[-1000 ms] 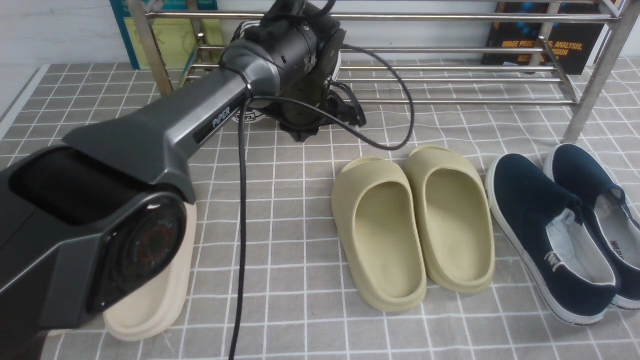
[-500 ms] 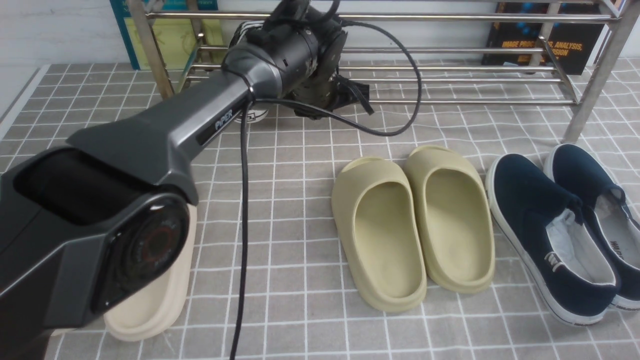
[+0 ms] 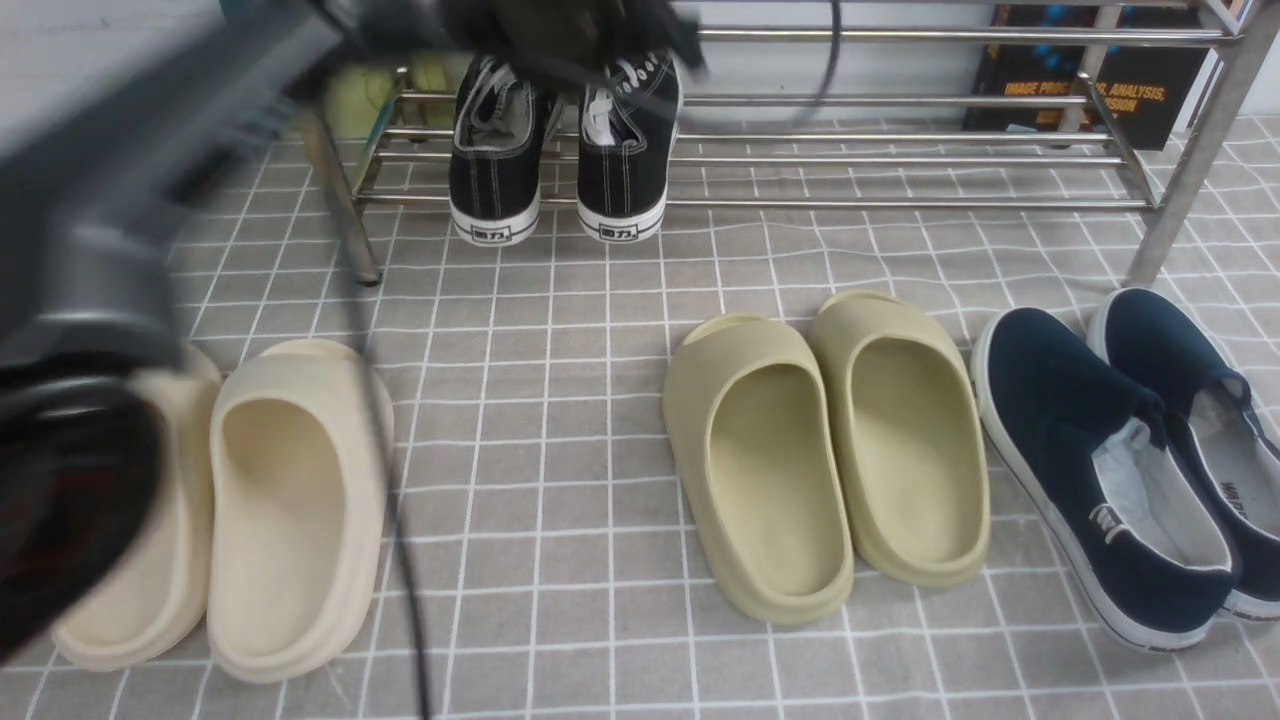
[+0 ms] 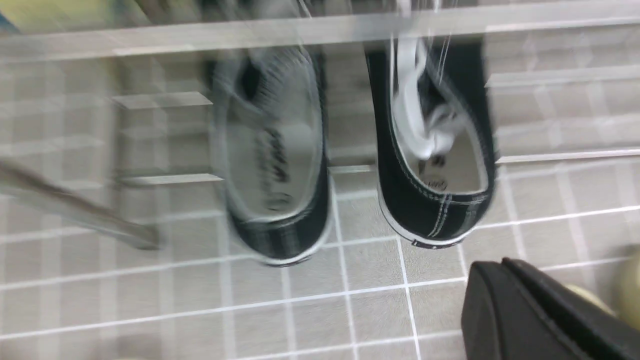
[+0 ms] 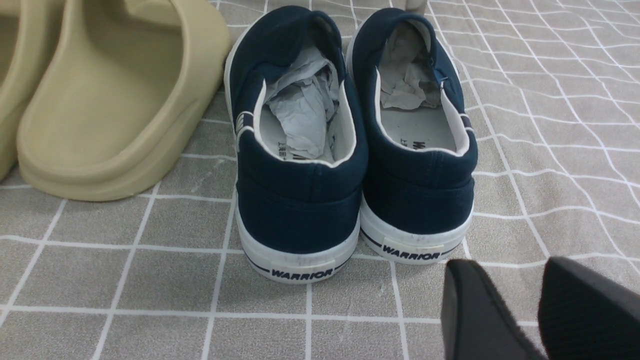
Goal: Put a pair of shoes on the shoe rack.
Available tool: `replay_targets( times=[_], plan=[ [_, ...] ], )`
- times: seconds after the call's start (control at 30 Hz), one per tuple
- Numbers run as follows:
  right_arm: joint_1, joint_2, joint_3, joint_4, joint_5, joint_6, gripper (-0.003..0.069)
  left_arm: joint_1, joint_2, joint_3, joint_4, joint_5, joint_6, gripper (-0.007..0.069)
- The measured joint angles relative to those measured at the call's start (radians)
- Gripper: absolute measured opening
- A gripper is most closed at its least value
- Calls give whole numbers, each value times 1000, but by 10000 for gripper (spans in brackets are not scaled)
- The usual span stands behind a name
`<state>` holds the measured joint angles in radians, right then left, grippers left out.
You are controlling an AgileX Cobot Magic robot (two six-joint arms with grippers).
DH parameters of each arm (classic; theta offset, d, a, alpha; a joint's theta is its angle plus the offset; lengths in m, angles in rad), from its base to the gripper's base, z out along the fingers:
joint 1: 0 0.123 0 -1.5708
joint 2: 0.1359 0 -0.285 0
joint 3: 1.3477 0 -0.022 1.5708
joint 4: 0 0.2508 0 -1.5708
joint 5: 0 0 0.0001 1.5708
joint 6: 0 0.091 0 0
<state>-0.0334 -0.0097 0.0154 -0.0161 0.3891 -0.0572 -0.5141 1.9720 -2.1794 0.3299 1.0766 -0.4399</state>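
Observation:
The two black canvas sneakers (image 3: 495, 160) (image 3: 622, 160) stand side by side on the lower bars of the silver shoe rack (image 3: 900, 160), near its left end, white heels facing me and overhanging the front bar. In the left wrist view the sneakers (image 4: 272, 165) (image 4: 435, 165) are blurred, under a rack bar (image 4: 300, 30). My left arm (image 3: 120, 200) is raised and motion-blurred above them. My left gripper (image 4: 505, 262) holds nothing and its fingers look pressed together. My right gripper (image 5: 515, 272) is slightly open and empty, behind the navy shoes' heels.
Cream slides (image 3: 290, 500) lie front left, olive slides (image 3: 830, 450) in the middle and navy slip-ons (image 3: 1100, 460) front right on the grey checked cloth. The rack's legs (image 3: 340, 200) (image 3: 1190, 160) reach the cloth. Books (image 3: 1090, 70) stand behind the rack.
My left arm has swung up and back from the rack, uncovering both sneakers on the lower shelf and the cream slides. The sneakers stay in place.

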Motion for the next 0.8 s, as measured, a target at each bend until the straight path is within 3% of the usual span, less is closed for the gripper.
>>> replay_targets(
  times=[0.4,0.53,0.8],
  plan=[
    [0,0,0,0,0,0,239,0,-454,8,-100,175,119,-13],
    [0,0,0,0,0,0,239,0,-693,183,-110,174,123,-13],
    [0,0,0,0,0,0,239,0,-1130,747,-109,58,42,-13]
  ],
)
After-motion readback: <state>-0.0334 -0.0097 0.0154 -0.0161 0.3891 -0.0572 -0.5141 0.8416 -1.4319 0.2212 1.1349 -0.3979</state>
